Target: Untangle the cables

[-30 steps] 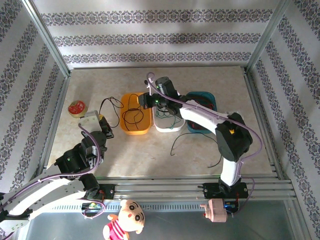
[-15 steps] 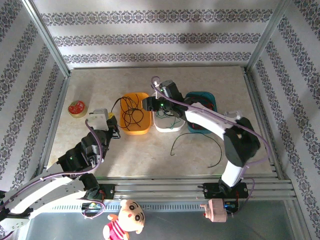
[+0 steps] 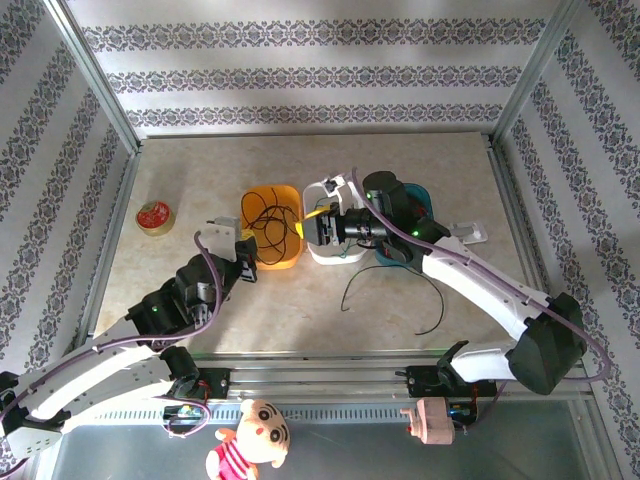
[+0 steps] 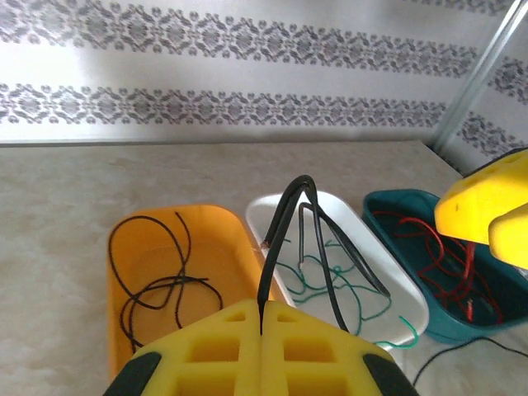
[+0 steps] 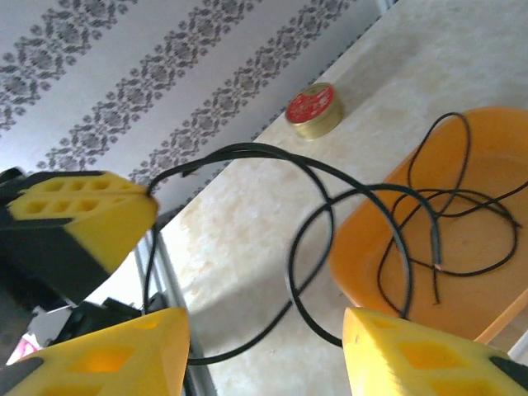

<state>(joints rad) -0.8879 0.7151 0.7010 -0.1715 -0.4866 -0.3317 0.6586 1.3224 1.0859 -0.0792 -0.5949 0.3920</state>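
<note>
At mid-tabletop our left gripper point(image 4: 261, 326) is clamped shut on a limp, light black cable point(image 4: 280, 223) looping up by the orange tray point(image 4: 144, 247), while our right gripper point(image 5: 264, 346) stands half-open on nothing, so we would pinch that cable near its free end.

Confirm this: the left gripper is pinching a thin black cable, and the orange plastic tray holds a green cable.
Wrong on the colour: the left wrist view shows the orange plastic tray holding a loose black cable, not a green one. The left gripper does pinch a thin black cable.
</note>
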